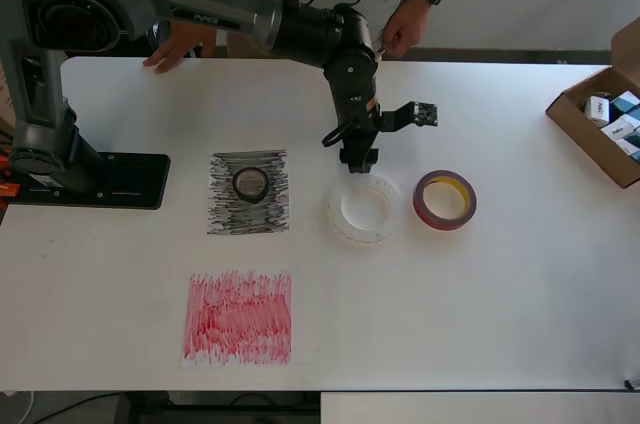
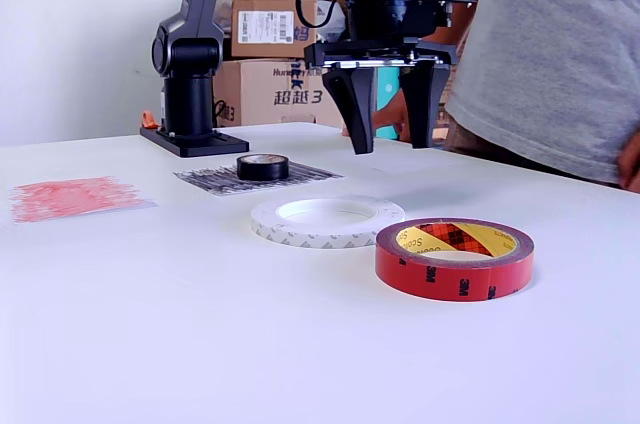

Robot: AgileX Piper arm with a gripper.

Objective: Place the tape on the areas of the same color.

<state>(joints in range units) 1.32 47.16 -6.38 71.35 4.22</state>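
With the black roll (image 1: 250, 184) already on its scribbled sheet (image 1: 249, 193), the empty claw (image 2: 388, 140) hung wide open behind the white roll (image 2: 327, 219), apparently needing to descend and grip it.

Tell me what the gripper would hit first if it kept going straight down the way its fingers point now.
Most likely the white tape roll. The open gripper points down, and from above it hangs over the roll's far rim. Depth is uncertain in the exterior view, so it might just meet the table behind the roll.

Piper arm reaches in from overhead view's far left; gripper (image 2: 388, 142) points down, fingers spread wide, nothing betw. them.
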